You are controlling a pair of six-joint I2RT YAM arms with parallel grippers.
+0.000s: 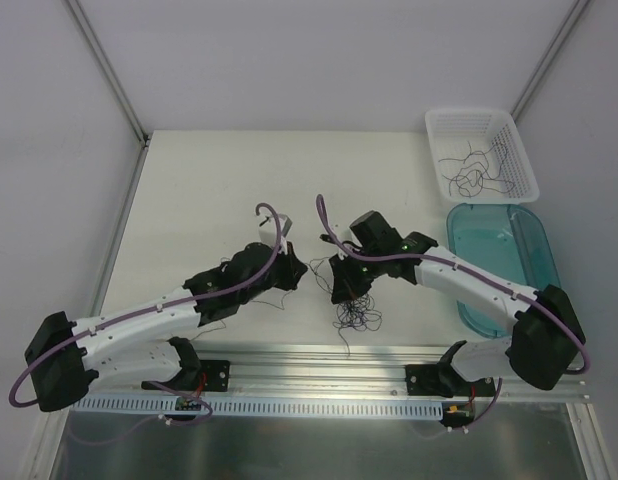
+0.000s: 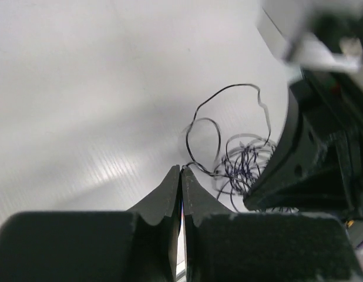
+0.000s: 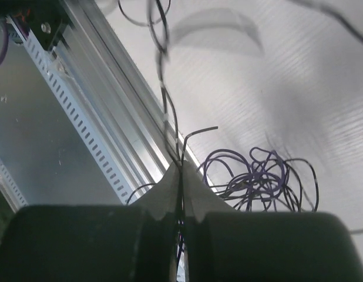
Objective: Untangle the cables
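Cables lie mostly as one small curly wad on the worktop, just beside the right gripper and a little toward the arm bases from it. The right gripper's jaws are pressed together on several dark strands, some of which run straight up and away from the tips, so their long axis follows the jaws' own line while the wad hangs off to one side. The left gripper sits close on the other side of the right gripper, its jaws closed too; a loop of strand ends right at their tips, but I cannot tell whether it is pinched. From the left wrist view the wad lies between those tips and the right gripper's black body, so both arms are near, the right one nearer. My judgement: the next move depends on pulling the held strands away from the wad, which has bare worktop beyond it. On the base side of the right gripper an aluminium rail runs near, leaving less room. Well apart on its far side stand a white basket holding loose strands and a blue tray.
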